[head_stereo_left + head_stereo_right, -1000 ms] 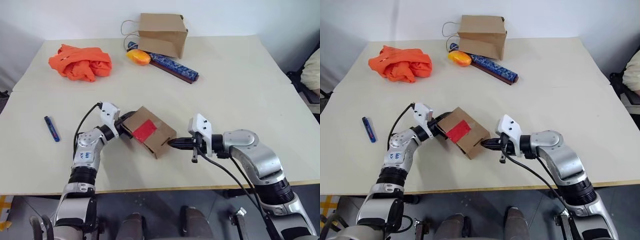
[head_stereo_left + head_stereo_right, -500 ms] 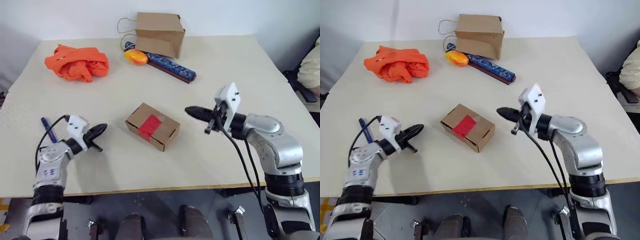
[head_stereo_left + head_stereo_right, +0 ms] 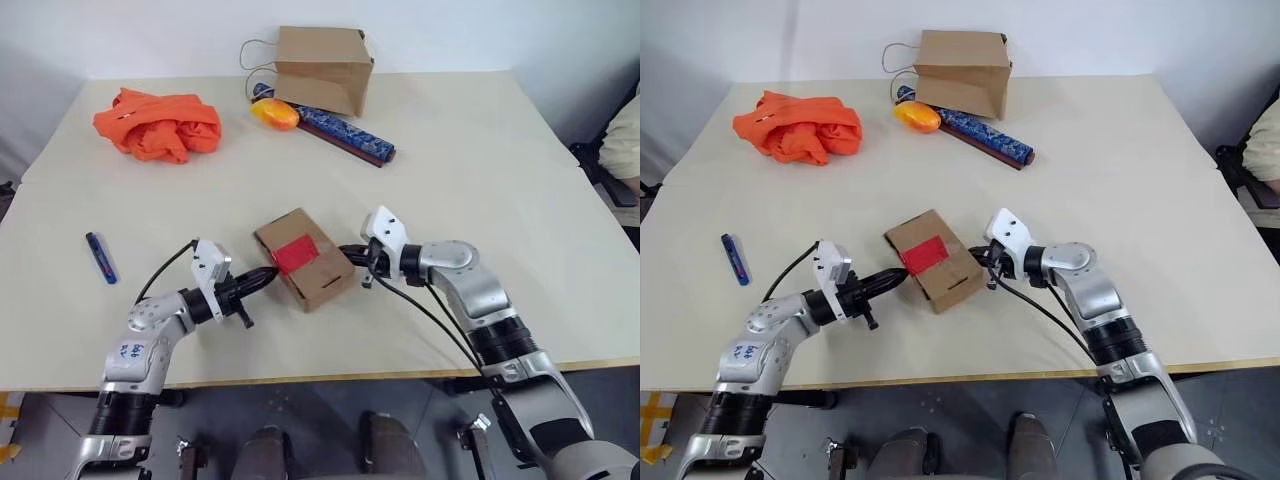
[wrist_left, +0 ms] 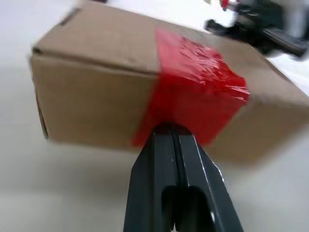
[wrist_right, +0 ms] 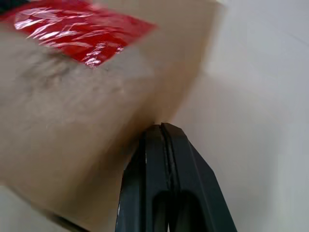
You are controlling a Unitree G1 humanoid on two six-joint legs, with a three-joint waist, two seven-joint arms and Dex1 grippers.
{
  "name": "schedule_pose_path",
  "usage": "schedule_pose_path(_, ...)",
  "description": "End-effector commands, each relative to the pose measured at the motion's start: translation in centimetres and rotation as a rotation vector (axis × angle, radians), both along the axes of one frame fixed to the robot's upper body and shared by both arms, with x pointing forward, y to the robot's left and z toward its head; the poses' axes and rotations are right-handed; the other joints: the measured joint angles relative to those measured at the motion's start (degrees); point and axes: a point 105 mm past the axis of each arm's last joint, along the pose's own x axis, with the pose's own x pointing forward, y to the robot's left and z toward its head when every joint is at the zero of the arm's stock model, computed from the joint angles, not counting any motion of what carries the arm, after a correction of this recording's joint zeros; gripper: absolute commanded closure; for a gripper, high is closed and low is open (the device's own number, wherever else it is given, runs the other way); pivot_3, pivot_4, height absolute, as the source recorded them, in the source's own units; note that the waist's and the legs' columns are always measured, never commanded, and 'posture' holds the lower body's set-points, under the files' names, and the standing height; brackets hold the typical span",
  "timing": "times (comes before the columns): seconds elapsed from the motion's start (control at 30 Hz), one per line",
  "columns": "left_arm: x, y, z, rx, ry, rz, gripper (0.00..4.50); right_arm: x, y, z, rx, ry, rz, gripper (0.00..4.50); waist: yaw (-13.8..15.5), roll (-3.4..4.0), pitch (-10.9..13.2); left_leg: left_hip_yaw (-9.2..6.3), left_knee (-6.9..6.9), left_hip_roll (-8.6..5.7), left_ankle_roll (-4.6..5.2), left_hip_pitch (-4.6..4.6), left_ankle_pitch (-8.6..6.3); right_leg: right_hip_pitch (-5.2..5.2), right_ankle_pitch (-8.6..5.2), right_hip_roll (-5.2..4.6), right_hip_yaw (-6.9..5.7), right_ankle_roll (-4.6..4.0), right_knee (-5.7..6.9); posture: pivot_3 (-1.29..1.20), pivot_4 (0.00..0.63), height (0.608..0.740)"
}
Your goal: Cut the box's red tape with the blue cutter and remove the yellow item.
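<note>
Two tools flank the box [image 3: 304, 257] at centre of the left eye view: left tool [image 3: 268, 277] w/ fingers pressed together, tip at the box's lower-left side; right tool [image 3: 349, 252] also pressed together, tip at its right side. Red tape [image 3: 293, 255] on top, uncut. Blue cutter [image 3: 102, 257] lies far left on the table [image 3: 480, 170], well apart. Left wrist view: closed fingers [image 4: 176, 159] right at the taped side of the box. Right wrist view: closed fingers [image 5: 164, 150] against a plain cardboard side, tape on the top face.
</note>
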Motion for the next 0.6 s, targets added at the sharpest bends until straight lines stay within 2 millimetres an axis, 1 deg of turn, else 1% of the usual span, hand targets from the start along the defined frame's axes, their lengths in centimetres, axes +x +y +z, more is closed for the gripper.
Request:
schedule_pose_path(0.03, 1.7, -1.4, 0.8, 0.01, -0.085, -0.005, 4.5, -5.2, 0.7, 1.8, 0.038, 0.058, 0.209, 4.49, 0.7, 0.0, 0.0, -0.04, 0.0, 0.0, 0.0, -0.02, 0.0, 0.01, 0.0, 0.0, -0.05, 0.01, -0.01, 0.0, 0.15, 0.74)
schedule_pose_path(0.1, 2.8, -2.4, 1.0, -0.004, -0.101, -0.008, 4.5, -7.6, 0.6, 2.2, 0.049, 0.1, 0.269, 4.49, 1.2, -0.03, 0.0, -0.03, 0.0, -0.01, 0.0, -0.06, 0.0, 0.0, 0.0, 0.01, -0.08, 0.01, -0.09, 0.0, 0.15, 0.74)
schedule_pose_path(0.13, 3.3, -3.0, 1.1, -0.012, -0.107, -0.014, 4.5, -8.4, 0.9, 2.4, 0.058, 0.117, 0.282, 4.49, 1.2, -0.05, 0.0, -0.02, 0.01, -0.02, 0.0, -0.05, 0.0, 0.02, 0.01, 0.01, -0.07, 0.01, -0.12, 0.0, 0.15, 0.74)
schedule_pose_path(0.23, 3.9, -3.8, 1.1, -0.016, -0.12, -0.026, 4.5, -9.3, 1.4, 2.8, 0.074, 0.132, 0.278, 4.49, 1.1, -0.1, 0.0, 0.01, 0.04, -0.02, 0.01, -0.02, 0.0, 0.07, 0.02, 0.01, -0.06, -0.03, -0.16, 0.0, 0.15, 0.74)
schedule_pose_path(0.27, 4.1, -3.5, 1.2, -0.018, -0.12, -0.014, 4.5, -9.2, 1.5, 3.0, 0.081, 0.121, 0.255, 4.49, 1.0, -0.1, 0.0, 0.03, 0.05, -0.01, 0.01, -0.01, 0.0, 0.07, 0.03, 0.01, -0.05, -0.04, -0.16, 0.0, 0.15, 0.74)
schedule_pose_path(0.33, 4.2, -2.2, 1.3, -0.013, -0.117, 0.015, 4.5, -8.5, 1.1, 3.4, 0.08, 0.073, 0.181, 4.49, 1.0, -0.11, 0.0, 0.02, 0.05, -0.01, 0.01, 0.01, 0.0, 0.07, 0.04, 0.02, -0.05, -0.05, -0.15, 0.0, 0.15, 0.74)
schedule_pose_path(0.37, 4.1, -1.1, 1.2, -0.002, -0.109, 0.034, 4.5, -8.0, 0.7, 3.7, 0.079, 0.048, 0.146, 4.49, 1.0, -0.11, 0.0, 0.02, 0.05, -0.01, 0.01, 0.0, 0.0, 0.06, 0.04, 0.02, -0.05, -0.05, -0.14, 0.0, 0.15, 0.74)
schedule_pose_path(0.43, 3.8, 0.6, 1.1, 0.017, -0.097, 0.06, 4.5, -7.2, 0.0, 4.5, 0.086, 0.01, 0.098, 4.49, 1.0, -0.11, 0.0, 0.02, 0.05, -0.01, 0.01, -0.01, 0.0, 0.05, 0.04, 0.02, -0.04, -0.05, -0.15, 0.0, 0.15, 0.74)
schedule_pose_path(0.47, 3.6, 2.0, 1.0, 0.033, -0.086, 0.083, 4.5, -6.2, -0.6, 5.6, 0.116, -0.027, 0.053, 4.49, 1.0, -0.11, 0.0, 0.02, 0.04, -0.01, 0.01, -0.01, 0.0, 0.04, 0.04, 0.02, -0.05, -0.05, -0.15, 0.0, 0.15, 0.74)
schedule_pose_path(0.53, 3.1, 3.8, 0.9, 0.053, -0.07, 0.108, 4.5, -4.6, -1.5, 7.0, 0.159, -0.078, -0.021, 4.49, 1.0, -0.11, 0.0, 0.02, 0.04, -0.01, 0.01, -0.01, 0.0, 0.03, 0.04, 0.02, -0.05, -0.05, -0.15, 0.0, 0.15, 0.74)
schedule_pose_path(0.57, 2.7, 4.3, 0.8, 0.06, -0.057, 0.108, 4.5, -3.5, -2.0, 7.7, 0.179, -0.108, -0.068, 4.49, 1.0, -0.11, 0.0, 0.02, 0.04, -0.01, 0.01, -0.01, 0.0, 0.04, 0.04, 0.02, -0.05, -0.05, -0.15, 0.0, 0.15, 0.74)
schedule_pose_path(0.6, 1.9, 4.9, 0.7, 0.068, -0.035, 0.094, 4.5, -1.8, -2.7, 8.2, 0.189, -0.141, -0.137, 4.49, 1.0, -0.12, 0.0, 0.02, 0.04, -0.01, 0.01, -0.01, 0.0, 0.04, 0.04, 0.02, -0.05, -0.05, -0.15, 0.0, 0.15, 0.74)
